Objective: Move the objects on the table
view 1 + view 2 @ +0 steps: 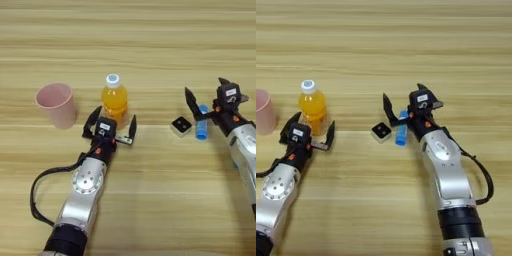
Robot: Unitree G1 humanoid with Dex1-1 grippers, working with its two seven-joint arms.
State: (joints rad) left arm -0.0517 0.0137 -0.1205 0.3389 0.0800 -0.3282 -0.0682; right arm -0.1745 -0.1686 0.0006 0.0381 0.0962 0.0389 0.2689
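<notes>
No label or lettering can be read on anything you have here. Your left gripper (pixel 111 124) sits just in front of the juice bottle (pixel 114 99), jaws spread wide, one black finger (pixel 92 121) to each side of the bottle's base; whether either finger touches it cannot be told. The bottle stands upright on the tabletop (pixel 150 45), white cap up, orange juice filling its body. Left of it, a little apart, the pink cup (pixel 56 104) stands upright with its mouth open to the top.

Your right gripper (pixel 404 102) hangs over the blue tube (pixel 401 128), jaws open, one finger left of the tube's far end and the other behind the black wrist block. The tube lies flat with its long axis running away from you toward the far edge, tilted slightly right at the far end; that far end shows past the gripper's finger. Just left of the tube, close but apart, the small white cube (pixel 381 132) rests with its black face up, turned so a corner points toward you.
</notes>
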